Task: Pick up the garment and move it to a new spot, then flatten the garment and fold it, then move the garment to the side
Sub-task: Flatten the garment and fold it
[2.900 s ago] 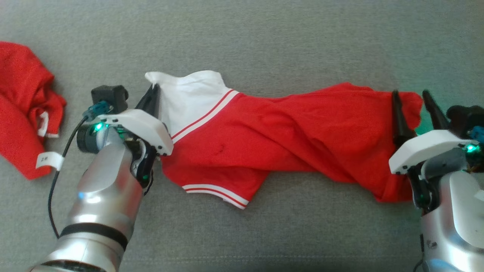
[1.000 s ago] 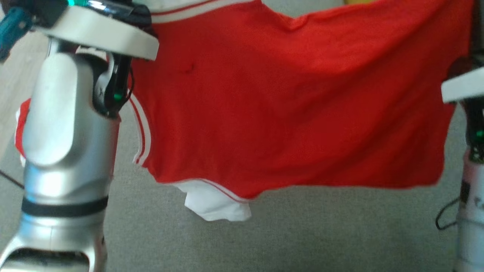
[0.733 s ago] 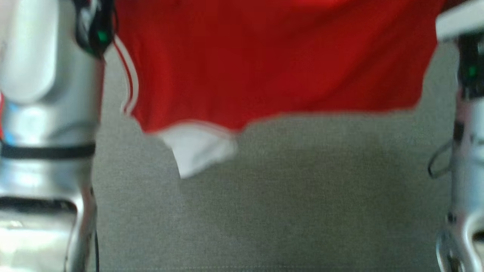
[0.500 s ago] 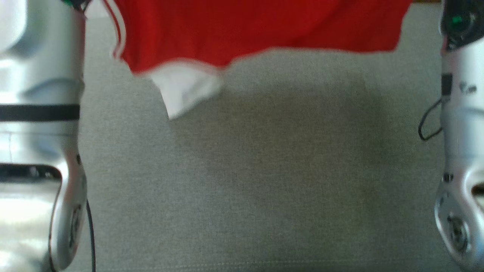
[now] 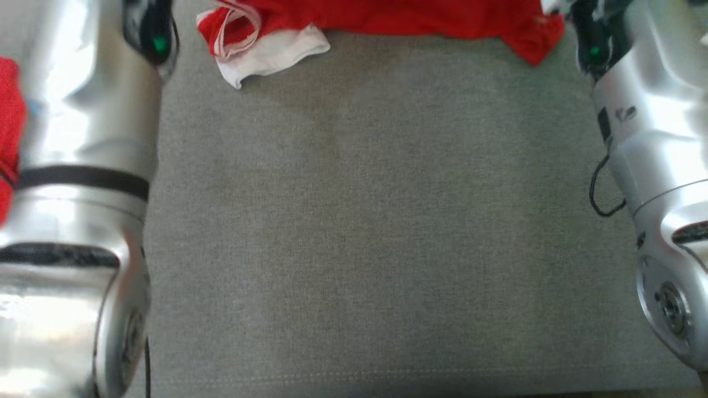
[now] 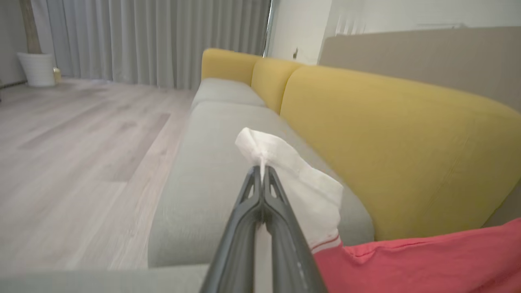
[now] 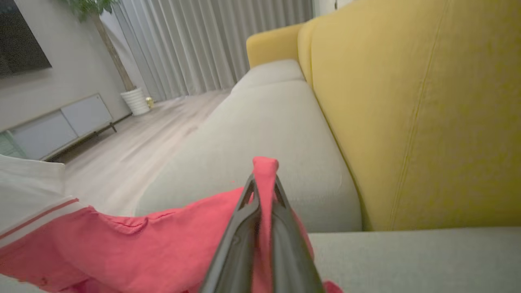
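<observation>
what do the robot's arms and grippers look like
The left arm and right arm are glossy silver shells with rounded joints. The left wears a black band; a thin black cable loops beside the right. Left gripper and right gripper each have two long dark tapering fingers.

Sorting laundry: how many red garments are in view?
2. One garment spans the head view's top, pinched by the left gripper and right gripper; a second red garment shows at the left edge, mostly hidden by the left forearm.
</observation>
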You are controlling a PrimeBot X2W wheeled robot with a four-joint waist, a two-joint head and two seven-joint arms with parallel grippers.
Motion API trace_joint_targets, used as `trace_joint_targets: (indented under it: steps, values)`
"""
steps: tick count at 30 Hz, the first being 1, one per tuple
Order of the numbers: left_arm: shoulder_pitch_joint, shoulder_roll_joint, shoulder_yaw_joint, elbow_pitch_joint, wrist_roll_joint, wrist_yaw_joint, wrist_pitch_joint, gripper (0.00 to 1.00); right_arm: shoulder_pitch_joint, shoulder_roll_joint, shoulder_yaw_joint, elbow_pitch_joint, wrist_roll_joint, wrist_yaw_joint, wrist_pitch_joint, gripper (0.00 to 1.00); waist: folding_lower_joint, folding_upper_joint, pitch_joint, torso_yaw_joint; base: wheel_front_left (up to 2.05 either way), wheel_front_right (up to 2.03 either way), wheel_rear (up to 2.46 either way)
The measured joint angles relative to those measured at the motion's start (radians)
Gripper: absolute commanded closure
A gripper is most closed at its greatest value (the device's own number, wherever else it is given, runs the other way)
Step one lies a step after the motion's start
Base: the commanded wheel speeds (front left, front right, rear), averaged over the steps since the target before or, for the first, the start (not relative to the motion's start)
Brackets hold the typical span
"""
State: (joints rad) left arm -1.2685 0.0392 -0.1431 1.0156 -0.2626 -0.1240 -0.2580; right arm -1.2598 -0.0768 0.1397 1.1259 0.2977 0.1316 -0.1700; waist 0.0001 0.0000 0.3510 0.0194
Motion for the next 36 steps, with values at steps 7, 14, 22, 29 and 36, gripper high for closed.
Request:
trace_joint_targets:
  steps: [7, 14, 22, 29, 36]
  values:
    - [0.072, -0.007, 0.015, 0.044, -0.006, 0.0, 0.001, 1.0, 0.0, 0.0, 0.056, 0.098, 0.017, 0.0, -0.032, 1.0, 0.0, 0.0, 0.047, 0.012, 0.0, 0.0, 0.0]
    - [0.165, -0.004, 0.026, 0.006, 0.012, -0.001, 0.001, 1.0, 0.042, 0.0, 0.118, 0.11, 0.037, 0.0, -0.066, 1.0, 0.0, 0.0, 0.025, 0.019, 0.0, 0.0, 0.0]
    - [0.474, -0.004, 0.059, -0.205, 0.012, -0.001, 0.001, 1.0, 0.341, -0.006, 0.144, 0.002, 0.107, 0.0, -0.078, 1.0, -0.0001, 0.0, -0.06, 0.029, 0.0, 0.0, 0.0]
    - [0.827, -0.005, 0.056, -0.463, 0.018, -0.001, 0.001, 1.0, 0.678, -0.054, 0.112, -0.221, 0.146, 0.0, -0.078, 1.0, -0.0002, 0.0001, -0.172, 0.034, 0.0, 0.0, 0.0]
    - [1.112, 0.026, 0.044, -0.713, 0.032, 0.001, 0.02, 1.0, 0.942, -0.067, 0.061, -0.411, 0.155, 0.0, -0.033, 1.0, -0.0002, 0.0001, -0.263, 0.034, 0.0, 0.0, 0.0]
